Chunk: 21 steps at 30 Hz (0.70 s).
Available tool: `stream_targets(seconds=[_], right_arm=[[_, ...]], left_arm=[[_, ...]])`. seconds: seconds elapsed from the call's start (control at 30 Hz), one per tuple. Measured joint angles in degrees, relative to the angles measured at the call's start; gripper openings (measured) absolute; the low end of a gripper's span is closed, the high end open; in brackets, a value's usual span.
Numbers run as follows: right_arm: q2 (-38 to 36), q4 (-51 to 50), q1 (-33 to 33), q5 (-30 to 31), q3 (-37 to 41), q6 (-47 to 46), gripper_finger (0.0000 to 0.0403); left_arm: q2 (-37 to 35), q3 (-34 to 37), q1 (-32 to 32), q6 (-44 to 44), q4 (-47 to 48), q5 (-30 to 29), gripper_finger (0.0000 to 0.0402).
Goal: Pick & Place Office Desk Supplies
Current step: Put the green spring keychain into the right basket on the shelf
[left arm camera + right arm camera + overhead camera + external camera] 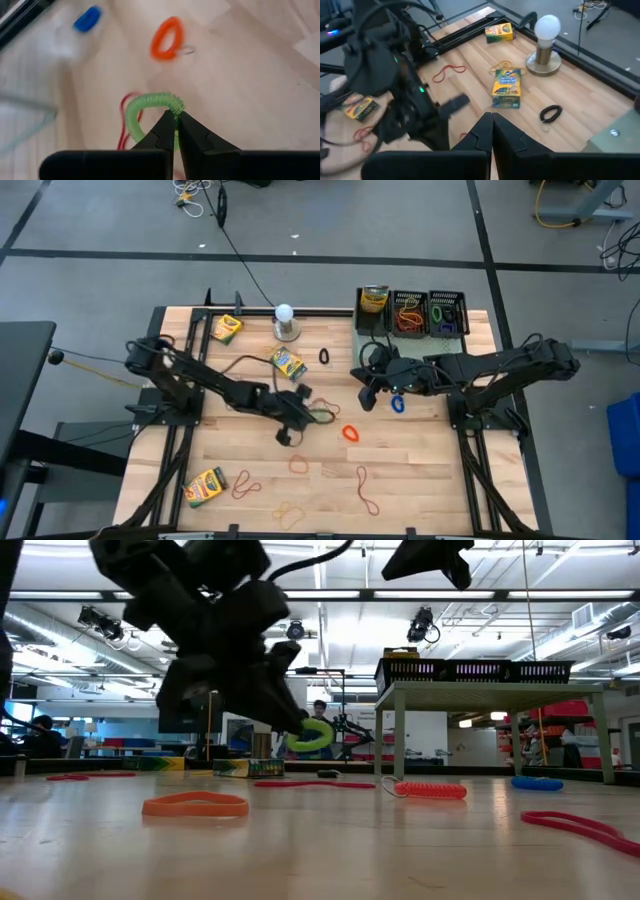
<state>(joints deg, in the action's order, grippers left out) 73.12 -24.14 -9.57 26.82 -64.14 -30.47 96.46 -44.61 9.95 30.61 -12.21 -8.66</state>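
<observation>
A green coiled loop [150,102] hangs from my left gripper [175,116], which is shut on it over the middle of the table [420,480]. The same green loop [310,735] shows above the tabletop in the low view. My right gripper [491,117] is shut on nothing, raised right of centre above a blue loop [398,404]. An orange coil [350,433] lies just right of the left gripper [310,415]. Crayon boxes [288,363] [226,328] [206,486] lie flat. Black mesh baskets [446,313] stand on the pale riser at the far right. My left gripper pinches the green loop's coiled rim [176,106] between its two fingertips, at one spot on the ring. The fingers slant down from the table's left side. The loop hangs off the fingertips, lifted clear of the wood, over a red rubber band [124,112].
A white ball on a metal base [285,320] stands at the far centre, a black coil [324,357] beside it. Thin rubber bands [365,490] [243,483] lie scattered along the near side. The baskets hold a crayon box [374,298] and coloured bands [408,313].
</observation>
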Motion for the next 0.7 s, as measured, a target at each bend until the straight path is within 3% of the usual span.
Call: stream_targets(seconds=[0.17,0.3,0.53,0.7], right_arm=[[0.00,0.04,-1.24,-0.05,0.00,-0.40,0.0009],[-0.02,0.43,-1.22,-0.05,-0.04,-0.45,0.0009],[-0.02,0.36,-1.24,-0.37,-0.05,-1.87,0.0009],[-0.02,0.05,-1.24,-2.11,-0.04,-3.47,0.0009]], left_arm=[[6.64,-6.02,1.00,2.22,0.44,3.16,0.0017],[9.47,-9.19,1.12,2.26,1.51,4.44,0.0041],[9.39,-11.27,0.84,-1.76,8.22,5.10,0.0106],[6.29,-11.26,0.95,-5.74,14.16,2.57,0.0123]])
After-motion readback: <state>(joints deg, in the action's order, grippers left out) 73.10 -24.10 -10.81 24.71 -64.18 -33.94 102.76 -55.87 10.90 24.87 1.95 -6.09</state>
